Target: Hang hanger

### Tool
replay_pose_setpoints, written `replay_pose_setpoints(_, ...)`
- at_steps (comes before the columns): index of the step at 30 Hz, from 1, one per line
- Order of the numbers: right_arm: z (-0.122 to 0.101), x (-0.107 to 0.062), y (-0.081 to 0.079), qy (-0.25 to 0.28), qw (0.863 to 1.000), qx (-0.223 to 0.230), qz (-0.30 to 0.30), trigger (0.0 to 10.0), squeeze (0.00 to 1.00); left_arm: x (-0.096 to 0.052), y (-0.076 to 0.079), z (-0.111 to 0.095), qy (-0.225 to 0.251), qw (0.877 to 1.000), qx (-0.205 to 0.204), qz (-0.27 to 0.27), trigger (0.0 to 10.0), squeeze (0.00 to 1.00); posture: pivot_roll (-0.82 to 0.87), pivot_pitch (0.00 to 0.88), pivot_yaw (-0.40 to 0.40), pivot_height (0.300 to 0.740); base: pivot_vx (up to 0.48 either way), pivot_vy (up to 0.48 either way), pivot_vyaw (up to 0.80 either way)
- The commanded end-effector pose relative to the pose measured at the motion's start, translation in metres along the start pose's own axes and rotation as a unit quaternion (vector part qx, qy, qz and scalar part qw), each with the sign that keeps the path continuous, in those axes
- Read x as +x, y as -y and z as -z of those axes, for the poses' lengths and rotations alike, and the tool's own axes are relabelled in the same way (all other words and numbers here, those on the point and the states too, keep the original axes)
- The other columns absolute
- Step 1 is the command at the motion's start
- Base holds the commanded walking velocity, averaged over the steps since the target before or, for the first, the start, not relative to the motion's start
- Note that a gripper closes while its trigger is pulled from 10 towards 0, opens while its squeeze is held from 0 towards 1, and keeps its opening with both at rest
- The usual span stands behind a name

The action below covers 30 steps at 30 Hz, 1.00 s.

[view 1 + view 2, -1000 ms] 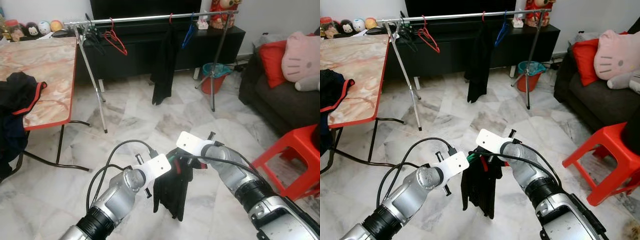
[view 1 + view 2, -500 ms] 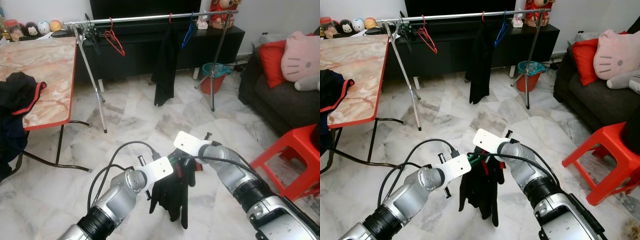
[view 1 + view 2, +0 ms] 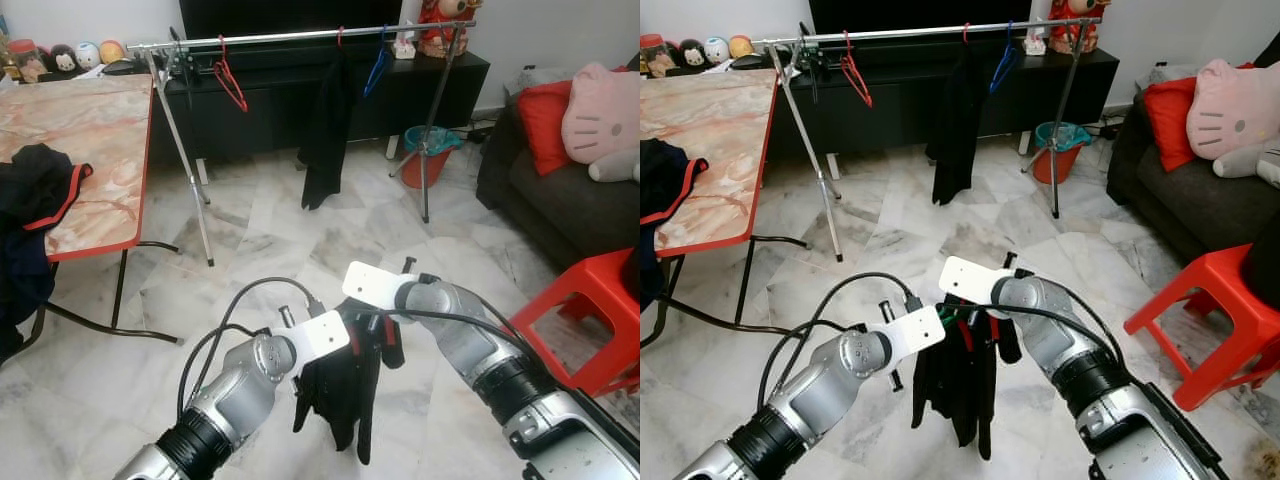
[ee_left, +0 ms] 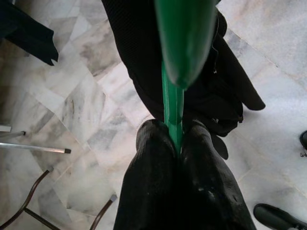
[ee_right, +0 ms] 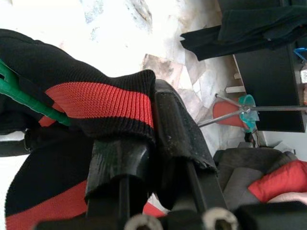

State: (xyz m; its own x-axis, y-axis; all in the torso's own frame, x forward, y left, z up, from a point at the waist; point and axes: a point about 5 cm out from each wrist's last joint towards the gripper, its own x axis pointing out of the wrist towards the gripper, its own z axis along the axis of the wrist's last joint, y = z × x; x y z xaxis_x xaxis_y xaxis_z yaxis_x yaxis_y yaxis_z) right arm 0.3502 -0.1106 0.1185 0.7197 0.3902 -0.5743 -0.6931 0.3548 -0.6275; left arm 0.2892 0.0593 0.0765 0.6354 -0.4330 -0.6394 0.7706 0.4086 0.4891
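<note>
A green hanger (image 4: 173, 103) carries a black garment with red trim (image 3: 340, 395), held low over the marble floor in front of me. My left gripper (image 4: 175, 139) is shut on the hanger's green bar. My right gripper (image 5: 151, 129) is shut on the garment's red-and-black ribbed edge, close beside the left one. The garment hangs limp beneath both wrists. At the back stands a metal clothes rail (image 3: 300, 38) with a red hanger (image 3: 232, 90), a hanging black garment (image 3: 325, 140) and a blue hanger (image 3: 378, 62).
A marble-topped folding table (image 3: 90, 130) with dark clothing (image 3: 35, 185) stands on the left. A red plastic stool (image 3: 590, 310) and a dark sofa (image 3: 560, 210) with cushions are on the right. A red bucket with a teal liner (image 3: 430, 150) sits by the rail's foot.
Both grippers have kept their hold. The right wrist has edged slightly left, and the garment now hangs a little lower and longer beneath them.
</note>
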Motion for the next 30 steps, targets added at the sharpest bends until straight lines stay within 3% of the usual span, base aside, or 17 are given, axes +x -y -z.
replay_pose_setpoints(1, -0.077, -0.030, 0.045, 0.166, 0.982, -0.025, 0.084, 10.0, 0.00, 0.006, 0.033, 0.059, -0.136, 0.989, -0.007, 0.062, 10.0, 0.00, 0.09, 0.000, -0.068, 0.740, 0.000, 0.000, 0.00)
replay_pose_setpoints(5, -0.069, -0.027, 0.051, 0.146, 0.984, -0.013, 0.102, 10.0, 0.00, 0.008, 0.024, 0.055, -0.123, 0.992, -0.023, 0.018, 10.0, 0.00, 0.08, 0.000, -0.072, 0.740, 0.000, 0.000, 0.00)
replay_pose_setpoints(7, -0.055, -0.021, 0.049, 0.117, 0.987, -0.009, 0.107, 10.0, 0.00, 0.007, 0.016, 0.053, -0.110, 0.993, -0.040, -0.011, 10.0, 0.00, 0.09, 0.000, -0.075, 0.740, 0.000, 0.000, 0.00)
replay_pose_setpoints(9, -0.027, -0.012, 0.044, 0.063, 0.990, 0.024, 0.126, 10.0, 0.00, 0.003, 0.004, 0.053, -0.097, 0.993, -0.058, -0.043, 10.0, 0.00, 0.09, 0.000, -0.075, 0.740, 0.000, 0.000, 0.00)
replay_pose_setpoints(15, 0.003, -0.005, 0.037, 0.009, 0.988, 0.057, 0.141, 10.0, 0.00, -0.006, 0.005, 0.067, -0.126, 0.991, -0.046, -0.025, 10.0, 0.00, 0.10, 0.000, -0.070, 0.740, 0.000, 0.000, 0.00)
replay_pose_setpoints(23, 0.010, -0.002, 0.037, -0.002, 0.985, 0.071, 0.158, 10.0, 0.00, -0.011, 0.006, 0.076, -0.152, 0.988, -0.033, -0.019, 10.0, 0.00, 0.10, 0.000, -0.068, 0.740, 0.000, 0.000, 0.00)
replay_pose_setpoints(30, 0.010, 0.001, 0.038, -0.005, 0.985, 0.061, 0.159, 10.0, 0.00, -0.013, 0.007, 0.077, -0.175, 0.984, 0.032, 0.012, 10.0, 0.00, 0.11, 0.000, -0.064, 0.740, 0.000, 0.000, 0.00)
